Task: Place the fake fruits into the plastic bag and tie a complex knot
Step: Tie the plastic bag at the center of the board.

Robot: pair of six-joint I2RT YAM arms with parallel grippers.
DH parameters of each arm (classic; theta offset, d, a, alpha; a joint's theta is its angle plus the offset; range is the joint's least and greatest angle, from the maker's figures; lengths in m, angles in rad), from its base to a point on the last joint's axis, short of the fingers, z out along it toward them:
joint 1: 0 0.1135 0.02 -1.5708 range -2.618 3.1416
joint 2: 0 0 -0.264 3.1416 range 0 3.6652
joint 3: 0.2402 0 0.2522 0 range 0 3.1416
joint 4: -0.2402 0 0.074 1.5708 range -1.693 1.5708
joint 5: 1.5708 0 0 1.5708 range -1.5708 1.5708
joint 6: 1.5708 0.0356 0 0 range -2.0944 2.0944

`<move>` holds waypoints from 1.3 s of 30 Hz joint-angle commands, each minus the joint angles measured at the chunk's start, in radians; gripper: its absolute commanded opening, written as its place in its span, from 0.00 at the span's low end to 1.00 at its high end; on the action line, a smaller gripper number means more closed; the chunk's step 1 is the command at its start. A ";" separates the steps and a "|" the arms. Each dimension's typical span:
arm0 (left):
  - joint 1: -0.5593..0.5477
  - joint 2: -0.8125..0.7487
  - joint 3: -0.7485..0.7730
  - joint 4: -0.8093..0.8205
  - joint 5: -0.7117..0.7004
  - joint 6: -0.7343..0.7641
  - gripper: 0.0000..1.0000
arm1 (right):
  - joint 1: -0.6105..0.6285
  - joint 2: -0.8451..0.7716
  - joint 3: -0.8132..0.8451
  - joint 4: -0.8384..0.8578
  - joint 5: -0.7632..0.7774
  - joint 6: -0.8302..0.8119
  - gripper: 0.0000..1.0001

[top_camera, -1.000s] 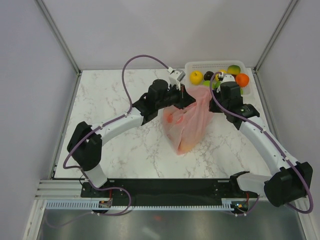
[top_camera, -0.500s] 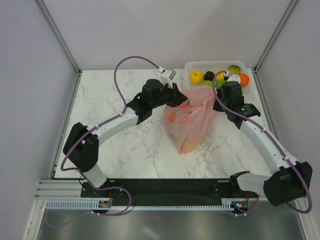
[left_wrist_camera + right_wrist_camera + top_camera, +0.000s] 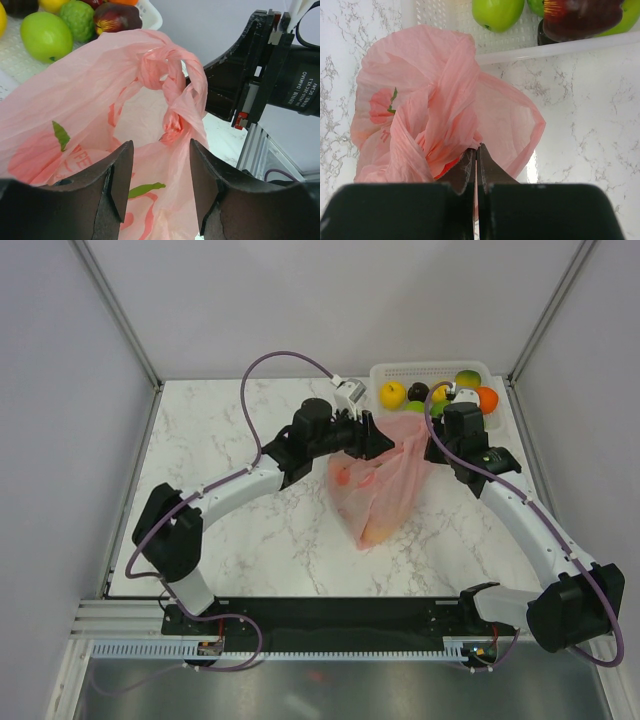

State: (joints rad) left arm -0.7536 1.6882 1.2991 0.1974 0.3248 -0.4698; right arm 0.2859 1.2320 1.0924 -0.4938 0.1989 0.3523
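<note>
The pink plastic bag [image 3: 375, 485] lies on the marble table between my two arms, and something yellow-orange shows through its near end. Its twisted handles form a loose knot [image 3: 167, 95] with a loop. My left gripper [image 3: 161, 185] is open just short of that knot, with only bag film beyond its fingers. My right gripper [image 3: 476, 150] is shut on a bunched handle of the plastic bag [image 3: 440, 110]. Several fake fruits lie in the basket: a yellow one [image 3: 392, 394], an orange one [image 3: 485, 398], a green one [image 3: 46, 36] and a dark purple one [image 3: 116, 17].
The white lattice basket [image 3: 425, 367] stands at the table's far right corner, right behind the bag and both grippers. My right gripper's black body [image 3: 260, 65] is close on the right of the left wrist view. Grey walls enclose the table.
My left gripper has opened and let go of the bag's handle after swinging a little left and back. The right gripper has kept its hold and barely moved.
</note>
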 commanded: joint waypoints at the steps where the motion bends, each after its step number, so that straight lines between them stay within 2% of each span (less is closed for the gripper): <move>1: -0.021 0.019 0.061 0.050 0.028 0.045 0.56 | -0.005 -0.005 0.040 0.021 -0.018 -0.006 0.00; 8: -0.041 0.050 0.092 0.043 0.011 0.063 0.53 | -0.004 -0.003 0.040 0.024 -0.032 -0.006 0.00; 14: -0.041 0.048 0.092 0.022 -0.030 0.057 0.37 | -0.004 -0.005 0.043 0.024 -0.035 -0.007 0.00; 16: -0.041 0.041 0.089 0.016 -0.050 0.056 0.34 | -0.004 -0.003 0.043 0.023 -0.036 -0.007 0.00; 39: -0.073 0.116 0.180 -0.027 -0.023 0.099 0.42 | -0.004 0.011 0.040 0.029 -0.055 -0.009 0.00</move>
State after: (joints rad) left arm -0.8177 1.7916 1.4250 0.1566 0.2974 -0.4221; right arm 0.2855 1.2358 1.0946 -0.4873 0.1539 0.3511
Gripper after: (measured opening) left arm 0.417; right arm 0.010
